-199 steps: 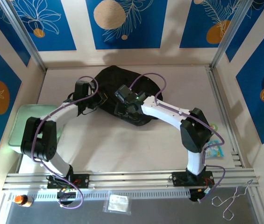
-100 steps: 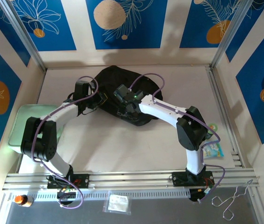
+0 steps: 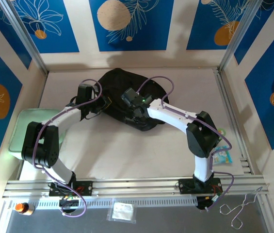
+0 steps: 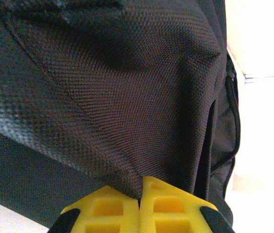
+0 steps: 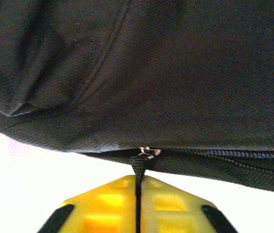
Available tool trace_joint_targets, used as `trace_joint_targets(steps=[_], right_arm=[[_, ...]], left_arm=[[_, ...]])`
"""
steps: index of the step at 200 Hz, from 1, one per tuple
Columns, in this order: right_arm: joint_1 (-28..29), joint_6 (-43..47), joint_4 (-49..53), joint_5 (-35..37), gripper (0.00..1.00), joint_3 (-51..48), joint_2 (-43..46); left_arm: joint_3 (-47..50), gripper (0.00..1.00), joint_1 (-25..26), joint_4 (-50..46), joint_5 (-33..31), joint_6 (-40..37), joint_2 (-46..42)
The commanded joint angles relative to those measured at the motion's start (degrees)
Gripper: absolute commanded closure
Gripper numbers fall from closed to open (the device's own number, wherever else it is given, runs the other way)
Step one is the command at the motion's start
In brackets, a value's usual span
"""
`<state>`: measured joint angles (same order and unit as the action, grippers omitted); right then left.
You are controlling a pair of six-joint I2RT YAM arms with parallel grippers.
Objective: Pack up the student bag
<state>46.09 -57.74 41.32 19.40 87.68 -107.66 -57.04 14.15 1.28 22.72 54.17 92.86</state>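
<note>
We find the large black fabric student bag (image 3: 120, 85) lying flat at the far middle of the pale bench (image 3: 127, 150), with both arms reaching in over it. The left end effector (image 4: 140, 188) is closed, its yellow fingers (image 4: 105, 208) pinching a raised fold of the weave at the bag's left edge, and the right end effector (image 5: 137, 183) is closed on the thin black pull tab (image 5: 137, 170) that hangs from the small metal zip slider (image 5: 149, 152) on the near seam. We judge the weakest link to be that tab: it is narrow and slick-looking, so a pull angled away from the line of the zip teeth (image 5: 253, 155) could draw it out from between the fingers or jam the slider on slack cloth. The left pinch holds only a little fabric, and if it slips, the whole bag would likely slide across the bench with the right arm instead of the zip running. The loose purple cables (image 3: 158, 82) arching over the bag could also catch as the arms shift. We can read no brand or label on the bag; the small printed packet (image 3: 222, 156) at the right edge carries markings too small to make out.
</note>
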Motion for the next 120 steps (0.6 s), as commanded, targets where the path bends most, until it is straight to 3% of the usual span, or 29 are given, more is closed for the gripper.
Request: trace_joint_targets(steps=[1,120], right_arm=[[-0.5,0.6,0.0,1.5,0.99,-2.0,3.5],[-7.8,4.0,-6.6,0.3,1.00,-22.9,19.5]], left_arm=[[0.1,1.00,0.6,2.2,2.3,-0.2,0.0],[0.5,1.00,0.0,0.3,-3.6,-1.5,2.2]])
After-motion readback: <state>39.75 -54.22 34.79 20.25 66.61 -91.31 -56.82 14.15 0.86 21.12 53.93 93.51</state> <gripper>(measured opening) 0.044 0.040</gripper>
